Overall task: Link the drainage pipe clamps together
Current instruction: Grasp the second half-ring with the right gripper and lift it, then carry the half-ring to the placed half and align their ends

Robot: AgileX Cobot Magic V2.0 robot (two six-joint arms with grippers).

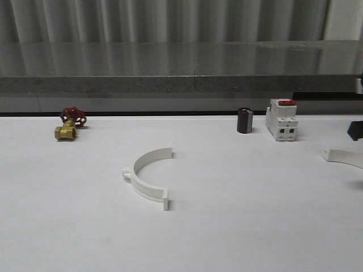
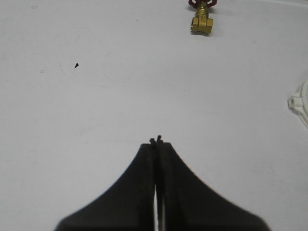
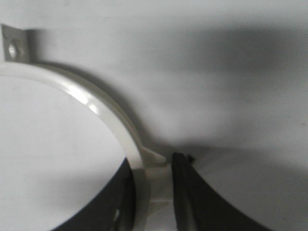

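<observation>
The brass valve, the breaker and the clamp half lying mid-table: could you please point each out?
Brass valve (image 1: 66, 132): front view, on its brass body.
Breaker (image 1: 282, 121): front view, on its white casing.
Clamp half (image 1: 143, 182): front view, on its curved band.

Glossy white plastic clamp (image 1: 146, 175), brass valve (image 1: 67, 131), matt table (image 1: 227, 226)

Two white clamp halves (image 1: 148, 174) (image 1: 345, 156); one brass valve (image 1: 69, 126); one breaker (image 1: 282, 119); one dark cylinder (image 1: 244, 120).
</observation>
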